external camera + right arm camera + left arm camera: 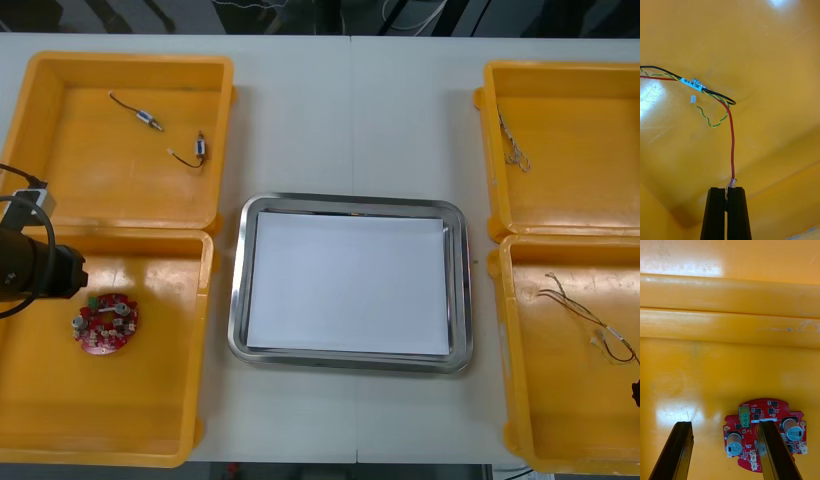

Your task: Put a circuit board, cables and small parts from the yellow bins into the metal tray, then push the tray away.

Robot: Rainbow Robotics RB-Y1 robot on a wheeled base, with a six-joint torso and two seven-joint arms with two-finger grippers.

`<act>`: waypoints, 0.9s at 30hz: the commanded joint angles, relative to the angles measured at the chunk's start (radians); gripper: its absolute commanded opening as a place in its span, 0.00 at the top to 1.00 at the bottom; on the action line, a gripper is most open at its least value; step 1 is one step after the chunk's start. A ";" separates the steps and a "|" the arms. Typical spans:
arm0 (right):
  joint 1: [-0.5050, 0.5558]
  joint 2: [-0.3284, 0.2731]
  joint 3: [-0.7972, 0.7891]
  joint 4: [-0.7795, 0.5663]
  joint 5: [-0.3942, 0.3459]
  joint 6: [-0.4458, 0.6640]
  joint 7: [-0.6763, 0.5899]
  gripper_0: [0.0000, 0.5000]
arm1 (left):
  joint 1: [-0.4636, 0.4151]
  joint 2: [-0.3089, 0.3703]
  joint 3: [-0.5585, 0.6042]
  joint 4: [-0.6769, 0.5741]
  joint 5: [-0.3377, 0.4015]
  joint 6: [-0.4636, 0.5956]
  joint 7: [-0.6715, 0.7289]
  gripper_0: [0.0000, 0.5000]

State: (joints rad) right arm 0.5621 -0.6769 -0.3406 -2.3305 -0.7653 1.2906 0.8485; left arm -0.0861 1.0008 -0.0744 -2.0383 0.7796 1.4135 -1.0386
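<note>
Right hand [727, 191] clenched on limp red cable [732, 142] end; left hand [724, 423] released above rigid circuit board [763, 414], lower left. I'd grip its rim.

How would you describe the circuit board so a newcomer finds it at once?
From the metal tray at the table's middle, go to the yellow bins on the robot's left. In the nearer bin, by the open jaws of the left gripper, lies the circuit board. It is round and red; the far bin holds only small metal parts.
</note>
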 commanded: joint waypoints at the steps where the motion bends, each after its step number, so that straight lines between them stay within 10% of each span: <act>1: 0.073 0.005 -0.037 -0.032 0.009 -0.045 0.000 1.00 | -0.020 -0.039 -0.010 -0.002 -0.017 -0.018 0.091 0.00; 18: 0.108 -0.015 -0.041 -0.032 0.023 -0.080 0.003 0.94 | 0.078 -0.082 -0.031 0.000 -0.083 -0.116 0.068 0.00; 23: 0.104 -0.015 -0.041 -0.032 0.029 -0.080 0.003 0.12 | 0.080 -0.082 -0.062 0.018 -0.115 -0.137 0.072 0.00; 27: 0.099 -0.019 -0.046 -0.032 0.037 -0.080 0.007 0.00 | 0.080 -0.082 -0.076 0.043 -0.115 -0.172 0.071 0.00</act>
State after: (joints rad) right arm 0.6471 -0.6774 -0.3504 -2.3348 -0.7401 1.2063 0.8486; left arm -0.0259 0.9285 -0.1320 -2.0115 0.6752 1.2716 -1.0386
